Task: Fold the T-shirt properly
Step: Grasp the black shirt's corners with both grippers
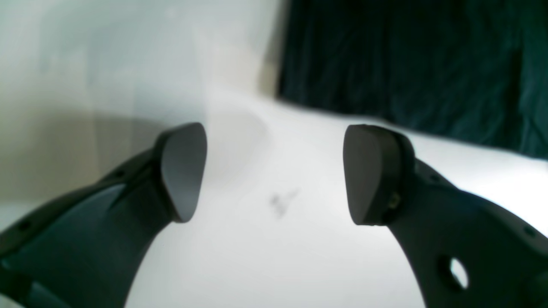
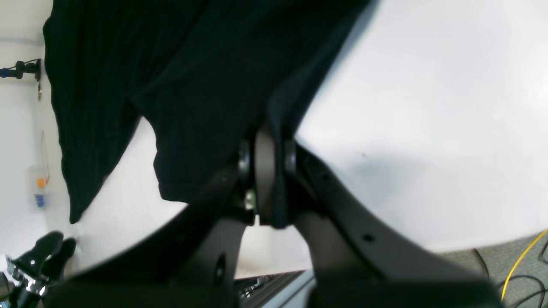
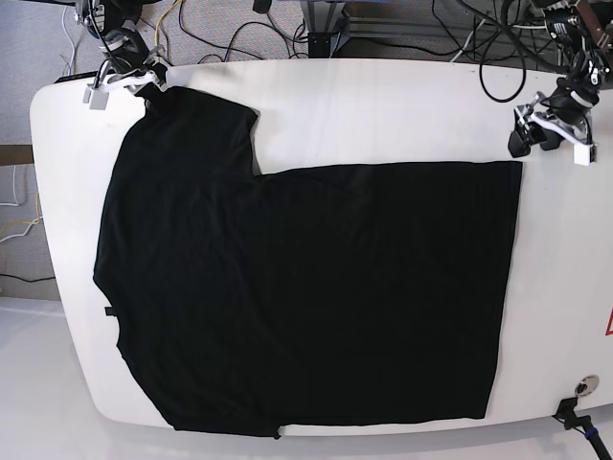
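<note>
The T-shirt (image 3: 306,287) lies spread flat, plain black side up, across the white surface (image 3: 383,105). My right end effector (image 2: 267,171) is clamped narrow on the shirt's sleeve edge at its far corner, with black cloth pinched between the pads. My left end effector (image 1: 274,171) stands wide with nothing in it, just beside the shirt's hem corner.

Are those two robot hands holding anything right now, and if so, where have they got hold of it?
The right hand is shut on the black T-shirt, pinching its sleeve edge at a far corner. The left hand is open and holds nothing.
</note>
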Robot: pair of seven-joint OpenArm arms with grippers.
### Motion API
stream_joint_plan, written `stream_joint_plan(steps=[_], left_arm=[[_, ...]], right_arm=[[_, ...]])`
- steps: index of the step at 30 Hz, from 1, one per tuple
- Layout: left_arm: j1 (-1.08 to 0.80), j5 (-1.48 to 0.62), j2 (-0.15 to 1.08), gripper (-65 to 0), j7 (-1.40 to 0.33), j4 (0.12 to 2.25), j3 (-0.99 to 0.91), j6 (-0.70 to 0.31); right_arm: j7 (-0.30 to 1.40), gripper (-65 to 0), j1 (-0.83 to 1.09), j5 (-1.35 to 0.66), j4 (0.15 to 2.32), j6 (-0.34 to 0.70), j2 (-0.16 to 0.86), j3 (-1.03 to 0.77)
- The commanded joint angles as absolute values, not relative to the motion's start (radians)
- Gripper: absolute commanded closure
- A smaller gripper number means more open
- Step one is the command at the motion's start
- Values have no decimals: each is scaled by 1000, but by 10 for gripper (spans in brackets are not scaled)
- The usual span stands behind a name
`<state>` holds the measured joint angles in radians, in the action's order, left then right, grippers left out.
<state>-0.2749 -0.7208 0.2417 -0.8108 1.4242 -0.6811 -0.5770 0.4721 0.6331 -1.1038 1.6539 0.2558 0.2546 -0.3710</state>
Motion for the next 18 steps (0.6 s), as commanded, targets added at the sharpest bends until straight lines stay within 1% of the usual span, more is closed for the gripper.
stream_joint_plan(steps=[1, 6, 9, 17, 18], left_arm=[[-269, -723, 252, -472, -822, 1412, -654, -576], [-211, -723, 249, -472, -822, 1405, -579, -572], [-188, -723, 248, -472, -820, 1403, -573, -570], [-143, -723, 248, -469, -819, 1303, -575, -570], [-142, -723, 248, -453, -819, 1303, -575, -570]], right_arm=[[455, 0, 639, -1115, 1669, 271, 266, -377], [455, 0, 638, -1115, 1669, 271, 266, -377], [455, 0, 638, -1115, 1669, 271, 266, -377], [455, 0, 638, -1115, 1669, 272, 266, -377], [455, 0, 638, -1115, 1669, 272, 266, -377]])
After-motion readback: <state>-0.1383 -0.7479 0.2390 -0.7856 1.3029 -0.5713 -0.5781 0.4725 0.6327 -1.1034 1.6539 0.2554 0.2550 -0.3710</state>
